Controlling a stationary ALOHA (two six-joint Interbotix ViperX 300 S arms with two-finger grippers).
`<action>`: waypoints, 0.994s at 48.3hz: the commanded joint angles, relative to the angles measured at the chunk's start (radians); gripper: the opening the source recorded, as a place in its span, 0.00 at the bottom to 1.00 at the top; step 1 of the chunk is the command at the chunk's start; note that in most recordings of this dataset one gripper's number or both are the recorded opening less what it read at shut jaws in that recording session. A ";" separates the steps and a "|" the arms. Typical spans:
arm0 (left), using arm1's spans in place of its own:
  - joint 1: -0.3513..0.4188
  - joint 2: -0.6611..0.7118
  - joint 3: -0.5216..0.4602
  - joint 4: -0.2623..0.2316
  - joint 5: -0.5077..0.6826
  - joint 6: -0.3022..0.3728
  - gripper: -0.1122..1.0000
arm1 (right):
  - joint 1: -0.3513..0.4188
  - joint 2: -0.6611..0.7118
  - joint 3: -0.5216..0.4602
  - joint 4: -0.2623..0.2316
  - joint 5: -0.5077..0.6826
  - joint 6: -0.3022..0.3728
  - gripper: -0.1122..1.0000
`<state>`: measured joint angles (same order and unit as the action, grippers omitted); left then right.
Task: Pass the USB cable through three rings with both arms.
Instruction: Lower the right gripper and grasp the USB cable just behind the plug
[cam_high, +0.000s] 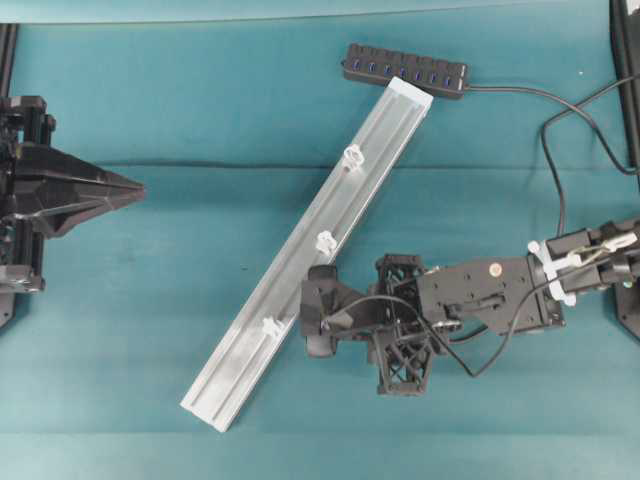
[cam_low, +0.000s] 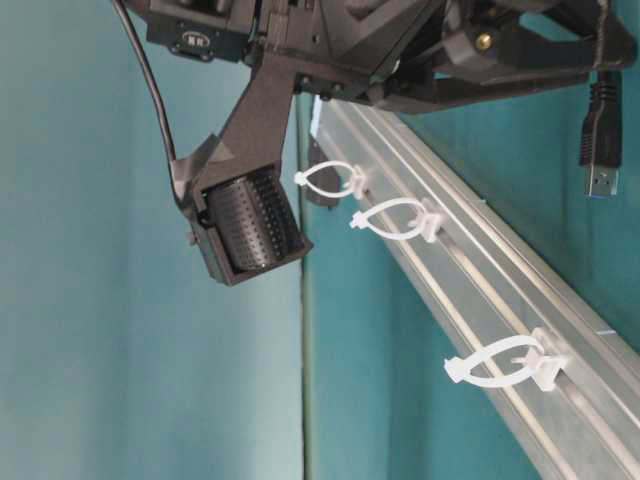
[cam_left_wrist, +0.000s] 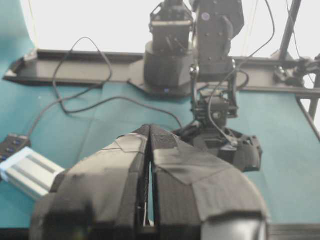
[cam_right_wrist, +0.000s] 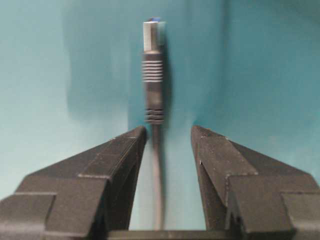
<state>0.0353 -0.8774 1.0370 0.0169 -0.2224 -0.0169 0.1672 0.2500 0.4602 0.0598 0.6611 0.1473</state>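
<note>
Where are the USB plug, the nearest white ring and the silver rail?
USB plug (cam_right_wrist: 153, 75), right wrist view: ribbed grey collar below the metal tip.
Nearest white ring (cam_low: 495, 365), table-level view: the loop's upper band.
Silver rail (cam_high: 300, 270), overhead view: bare grooved face between two rings.

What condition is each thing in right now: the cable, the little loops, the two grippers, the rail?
USB cable: lying on the cloth between the right gripper's jaws, threaded through no ring.
Three rings: clipped on the rail, all empty.
Right gripper: jaws apart around the cable, a gap on one side.
Left gripper: shut, holding nothing, away from the rail.
Silver rail: flat, lying diagonally on the table.
</note>
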 joint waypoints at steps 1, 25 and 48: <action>-0.002 0.000 -0.029 0.002 -0.008 -0.002 0.09 | 0.041 0.034 0.000 0.017 0.014 0.009 0.50; -0.003 0.000 -0.029 0.002 -0.005 -0.003 0.09 | 0.032 0.035 -0.012 0.017 0.023 0.021 0.50; -0.003 0.000 -0.029 0.002 -0.003 -0.003 0.09 | 0.031 0.034 -0.009 0.020 -0.038 0.025 0.45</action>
<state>0.0337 -0.8820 1.0370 0.0153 -0.2194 -0.0184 0.1764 0.2577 0.4510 0.0629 0.6443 0.1595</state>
